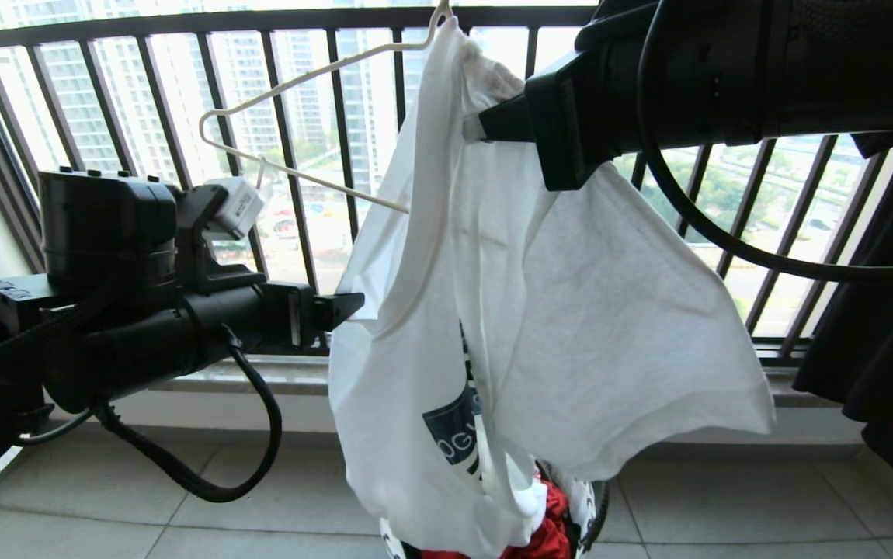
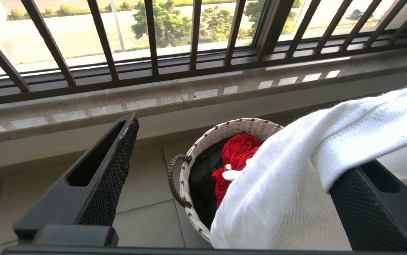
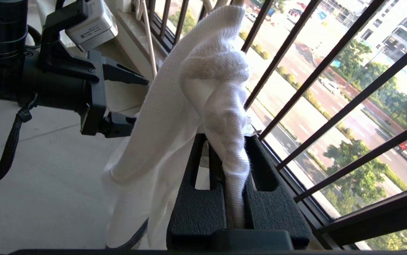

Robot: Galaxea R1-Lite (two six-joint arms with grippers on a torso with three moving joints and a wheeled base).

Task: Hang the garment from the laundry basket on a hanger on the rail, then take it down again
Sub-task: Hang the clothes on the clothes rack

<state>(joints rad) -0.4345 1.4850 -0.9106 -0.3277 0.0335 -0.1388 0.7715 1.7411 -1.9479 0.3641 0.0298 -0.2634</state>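
**Garment Lifted From Basket; Hanging Incomplete**

The left claw (image 1: pixel 338 309) stands fully open, empty, just beside the garment's left edge. The hanger (image 1: pixel 291 116) hangs above it, one shoulder inside the cloth, the other bare. The garment (image 1: pixel 524 310), a white T-shirt with a dark blue chest print, hangs crumpled above the laundry basket (image 2: pixel 224 129) on the floor. The right claw (image 1: pixel 471 128) is clamped on a bunched fold near the top. Remaining, by judgement: seating both shoulders, then removal. The balcony rail is visible.
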